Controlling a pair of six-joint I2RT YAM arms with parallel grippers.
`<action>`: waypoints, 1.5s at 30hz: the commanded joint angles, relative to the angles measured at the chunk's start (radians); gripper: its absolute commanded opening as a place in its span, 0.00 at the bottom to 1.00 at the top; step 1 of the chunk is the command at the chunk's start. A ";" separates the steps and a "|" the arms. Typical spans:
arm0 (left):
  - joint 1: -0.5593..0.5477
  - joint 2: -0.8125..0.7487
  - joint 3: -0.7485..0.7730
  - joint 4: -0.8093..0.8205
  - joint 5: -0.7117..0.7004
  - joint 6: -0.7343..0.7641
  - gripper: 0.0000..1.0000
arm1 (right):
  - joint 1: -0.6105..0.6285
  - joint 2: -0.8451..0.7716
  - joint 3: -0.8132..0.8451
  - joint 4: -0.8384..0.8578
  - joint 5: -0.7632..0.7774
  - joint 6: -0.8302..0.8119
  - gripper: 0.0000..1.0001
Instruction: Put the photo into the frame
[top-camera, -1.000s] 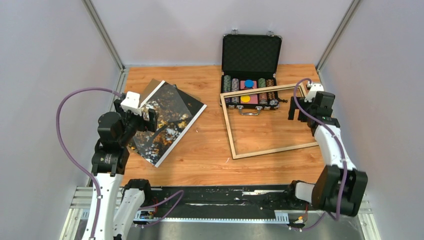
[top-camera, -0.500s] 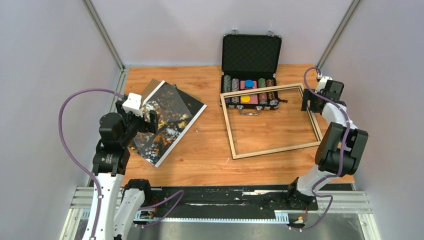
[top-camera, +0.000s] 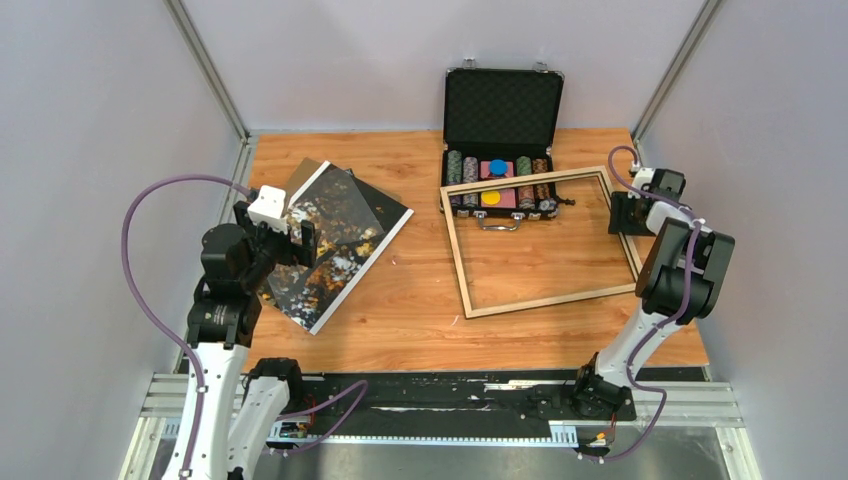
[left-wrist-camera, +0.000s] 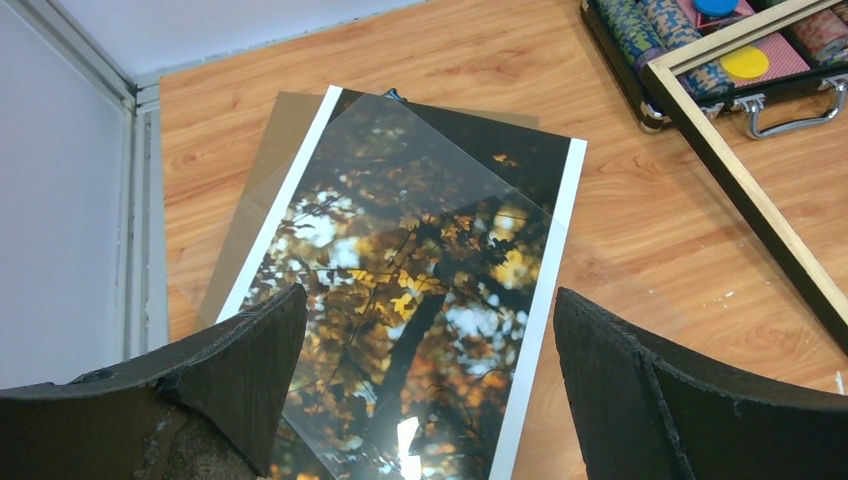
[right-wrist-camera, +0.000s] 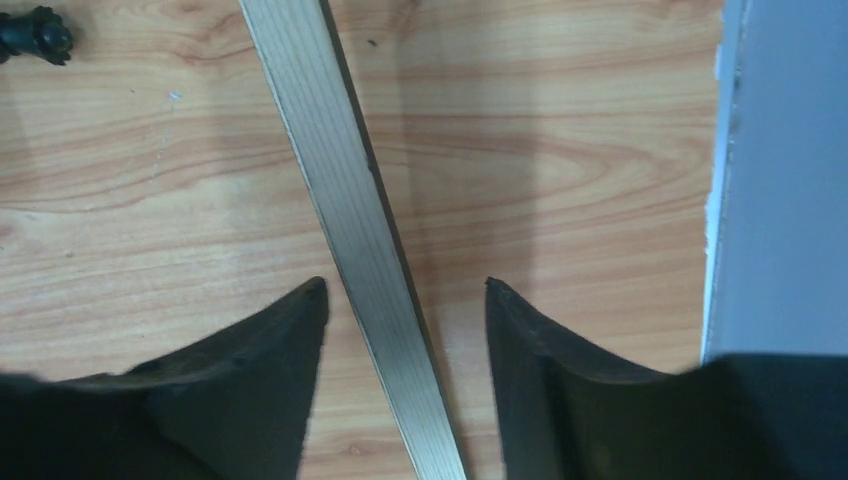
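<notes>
Within the last second the right arm has been folded back and its hand (top-camera: 622, 212) carried outward and down, from above the far corner of the frame (top-camera: 555, 300) to a place over the rail on the frame's 3 o'clock side. In the wrist view that light wooden rail (right-wrist-camera: 345, 170) is seen running between the two fingers (right-wrist-camera: 290, 340). The fingers have been drawn in from their widest but are still apart, with a gap left on either side, so nothing is clamped yet. The frame lies flat on the worktop (top-camera: 420, 300) toward 3 o'clock, its far rail resting over the open chip case (top-camera: 500, 110).

Nothing has been altered at 9 o'clock. The photo (left-wrist-camera: 525, 160) lies face up there, well apart from the frame, with a clear sheet (left-wrist-camera: 400, 200) skewed on top and a brown panel (left-wrist-camera: 265, 150) showing beneath. The left hand (left-wrist-camera: 430, 295) is held above it, fingers fully apart and empty.

A grip on the frame's rail appears to be under way. The photo has not been lifted, so the task is judged to be at an early stage.
</notes>
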 joint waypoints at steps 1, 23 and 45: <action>0.009 0.001 -0.002 0.038 0.007 0.017 1.00 | 0.001 0.025 0.063 0.021 -0.062 -0.031 0.53; 0.008 0.031 -0.011 0.046 -0.006 0.014 1.00 | 0.024 0.025 0.312 -0.221 -0.405 -0.378 0.00; 0.008 0.121 -0.022 0.070 -0.028 0.019 1.00 | 0.297 0.287 0.776 -0.497 -0.570 -0.903 0.00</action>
